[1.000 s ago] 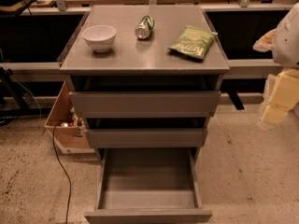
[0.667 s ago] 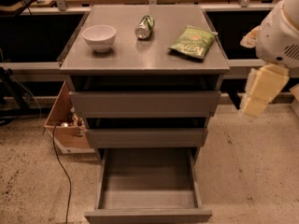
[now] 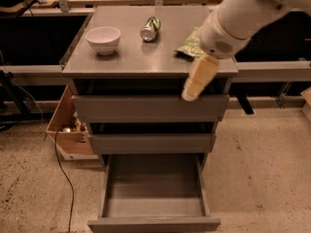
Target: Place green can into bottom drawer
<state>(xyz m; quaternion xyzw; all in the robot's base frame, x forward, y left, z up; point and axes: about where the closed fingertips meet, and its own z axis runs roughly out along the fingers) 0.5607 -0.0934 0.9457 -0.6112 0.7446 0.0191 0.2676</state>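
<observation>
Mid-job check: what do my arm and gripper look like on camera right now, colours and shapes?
The arm is a thick, smooth white tube at the upper right of the view, ending in a rounded joint with a small dotted grille patch. The gripper, seen against the right front edge of the cabinet, is a cream-yellow tapered piece. No cables or markings show.

The claw (image 3: 198,79) at front right edge of cabinet (image 3: 121,62), green can (image 3: 150,28) on top, bottom drawer (image 3: 154,191) open
</observation>
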